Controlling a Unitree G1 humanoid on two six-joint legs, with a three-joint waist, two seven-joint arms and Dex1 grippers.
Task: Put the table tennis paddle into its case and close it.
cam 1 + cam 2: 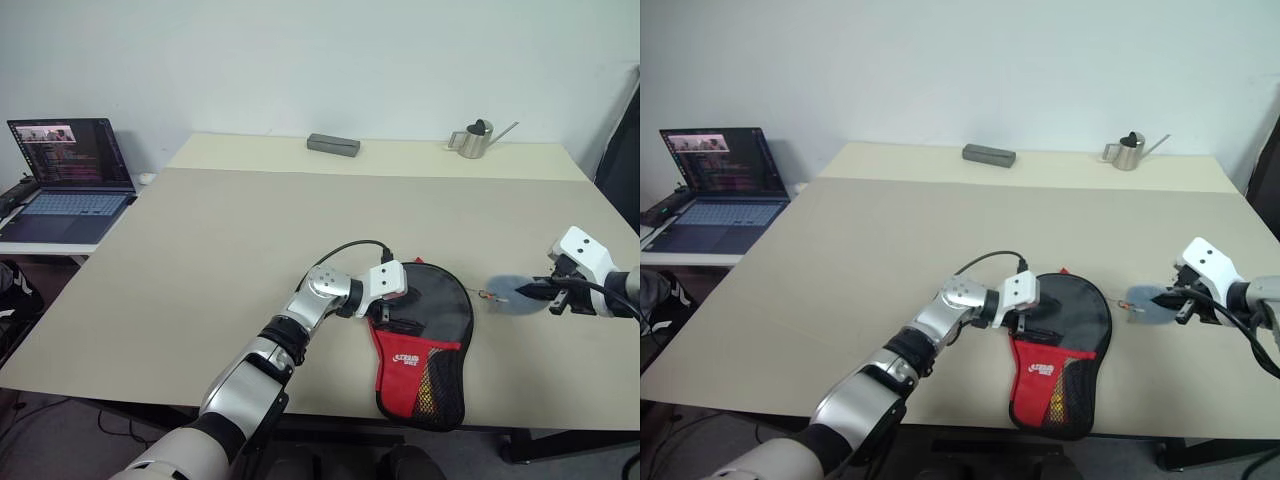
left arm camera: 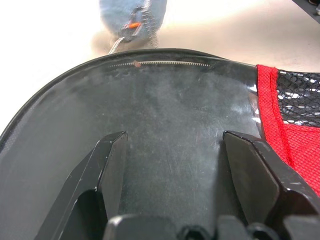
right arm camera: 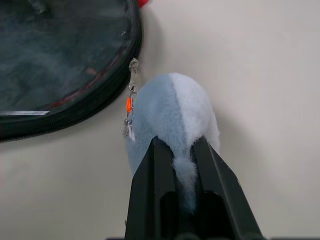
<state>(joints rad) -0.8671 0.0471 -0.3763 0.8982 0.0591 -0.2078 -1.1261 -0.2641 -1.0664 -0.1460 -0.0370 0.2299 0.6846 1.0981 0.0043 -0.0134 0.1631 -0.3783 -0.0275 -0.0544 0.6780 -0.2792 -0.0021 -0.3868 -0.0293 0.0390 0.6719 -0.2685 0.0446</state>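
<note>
One open laptop (image 1: pixel 70 170) off the matte beige worktop's (image 1: pixel 220 260) left edge. One grey rectangular block (image 1: pixel 333 144) by the far edge. Near the front edge, one paddle-shaped fabric case (image 1: pixel 425 345), smooth black above, red with black mesh below, zip shut along its rim; contents cannot be seen. Left pincer (image 1: pixel 392 315) spread wide, flat on the case's black panel. One small steel watering can (image 1: pixel 474 139) at the far right. Right pincer (image 3: pixel 179 150) pinched on one fluffy pale grey-blue lump (image 3: pixel 172 112) just right of the case.

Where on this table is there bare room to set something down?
Open tabletop runs wide between the case, the grey block and the laptop. It is crowded at the near right, where the left gripper presses the case and the right gripper pinches the blue lump.
</note>
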